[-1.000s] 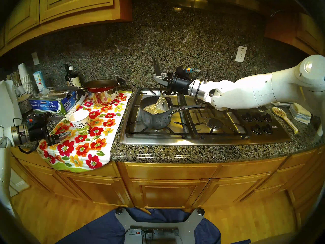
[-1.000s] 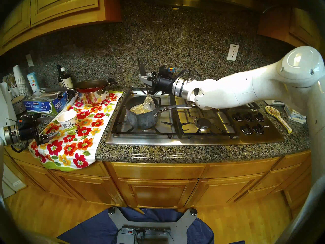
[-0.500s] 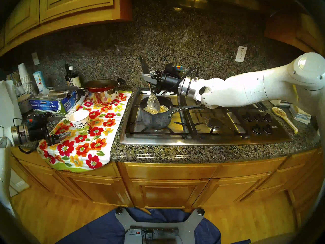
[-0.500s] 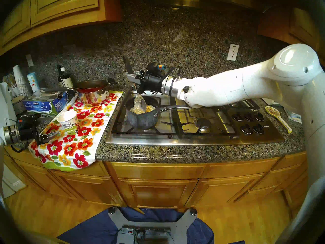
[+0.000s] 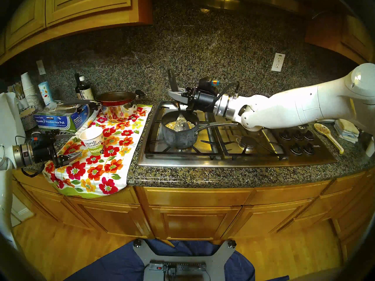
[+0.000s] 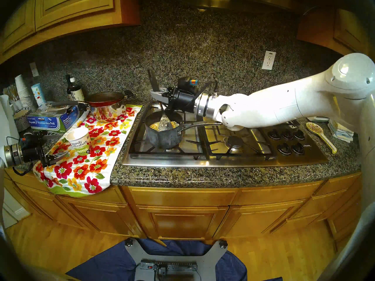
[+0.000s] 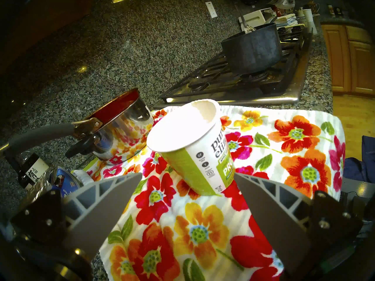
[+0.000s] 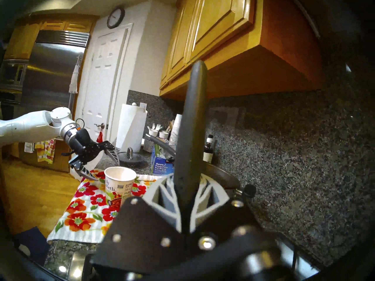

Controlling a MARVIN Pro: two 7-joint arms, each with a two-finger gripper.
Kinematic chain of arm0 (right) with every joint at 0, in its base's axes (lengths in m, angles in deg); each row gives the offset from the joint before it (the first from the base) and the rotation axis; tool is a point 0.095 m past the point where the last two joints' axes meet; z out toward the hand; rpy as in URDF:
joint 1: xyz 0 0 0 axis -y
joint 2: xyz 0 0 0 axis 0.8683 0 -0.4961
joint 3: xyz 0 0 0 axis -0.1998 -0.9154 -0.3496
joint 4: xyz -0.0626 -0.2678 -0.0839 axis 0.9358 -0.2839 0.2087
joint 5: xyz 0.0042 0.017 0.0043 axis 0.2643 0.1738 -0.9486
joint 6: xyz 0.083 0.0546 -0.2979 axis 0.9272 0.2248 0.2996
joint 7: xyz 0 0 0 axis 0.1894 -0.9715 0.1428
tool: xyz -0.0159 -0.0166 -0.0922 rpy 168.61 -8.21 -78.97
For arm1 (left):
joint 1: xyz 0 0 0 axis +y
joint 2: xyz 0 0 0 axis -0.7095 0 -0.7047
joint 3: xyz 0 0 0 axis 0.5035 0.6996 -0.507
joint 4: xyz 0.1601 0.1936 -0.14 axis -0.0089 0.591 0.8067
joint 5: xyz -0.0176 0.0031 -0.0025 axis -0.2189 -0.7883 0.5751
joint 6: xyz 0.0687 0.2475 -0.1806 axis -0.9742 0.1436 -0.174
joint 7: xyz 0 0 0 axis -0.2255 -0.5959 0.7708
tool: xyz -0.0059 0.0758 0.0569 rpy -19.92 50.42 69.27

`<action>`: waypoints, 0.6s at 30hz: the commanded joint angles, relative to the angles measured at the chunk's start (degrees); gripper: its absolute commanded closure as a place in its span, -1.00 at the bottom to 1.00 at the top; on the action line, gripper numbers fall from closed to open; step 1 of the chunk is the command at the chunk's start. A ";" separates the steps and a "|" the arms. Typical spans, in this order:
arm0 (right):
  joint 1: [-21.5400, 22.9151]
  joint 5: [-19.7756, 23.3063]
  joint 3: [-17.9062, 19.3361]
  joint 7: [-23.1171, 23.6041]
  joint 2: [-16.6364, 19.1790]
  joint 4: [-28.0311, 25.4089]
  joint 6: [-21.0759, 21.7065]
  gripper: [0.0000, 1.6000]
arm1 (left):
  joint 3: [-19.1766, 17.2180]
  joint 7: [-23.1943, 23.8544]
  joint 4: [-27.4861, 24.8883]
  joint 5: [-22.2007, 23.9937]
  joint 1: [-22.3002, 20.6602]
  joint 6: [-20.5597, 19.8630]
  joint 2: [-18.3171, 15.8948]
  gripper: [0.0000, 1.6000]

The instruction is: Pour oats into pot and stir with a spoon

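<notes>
Over pot (image 5: 179, 132), right claw (image 5: 172, 93) gripping spoon (image 5: 172, 79), rim close

Ahead of our left end effector (image 7: 187, 178), its fingers spread wide, only the paper cup (image 7: 194, 148) blocks the way, standing on the flowered towel (image 7: 203, 223). Beyond the cup to its left, the steel pot (image 7: 121, 132) crowds the tabletop (image 5: 223, 177). Below our right end effector (image 5: 172, 93), the saucepan (image 5: 178, 136) fills the burner; bare grate lies beside it.

Warm, dim yellowish light; glare streaks the steel stove (image 5: 233, 163) edge. Fisheye bending and dark rims in every view; the right wrist view's foreground is blurred.
</notes>
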 commanded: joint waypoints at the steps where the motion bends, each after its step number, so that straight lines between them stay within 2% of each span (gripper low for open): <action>1: 2.76 -0.45 -1.40 -1.40 2.97 1.74 -0.80 1.00 | -1.22 -0.05 -0.81 0.73 -0.96 -0.03 -0.80 -1.00; 5: 1.77 -0.14 -1.65 -1.75 1.69 4.25 -0.95 1.00 | -1.24 -0.03 -0.83 0.76 -0.95 -0.05 -0.79 -1.00; 18: -4.12 1.51 1.92 -0.96 -5.77 14.82 -0.44 1.00 | -1.23 -0.04 -0.82 0.75 -0.95 -0.04 -0.80 -1.00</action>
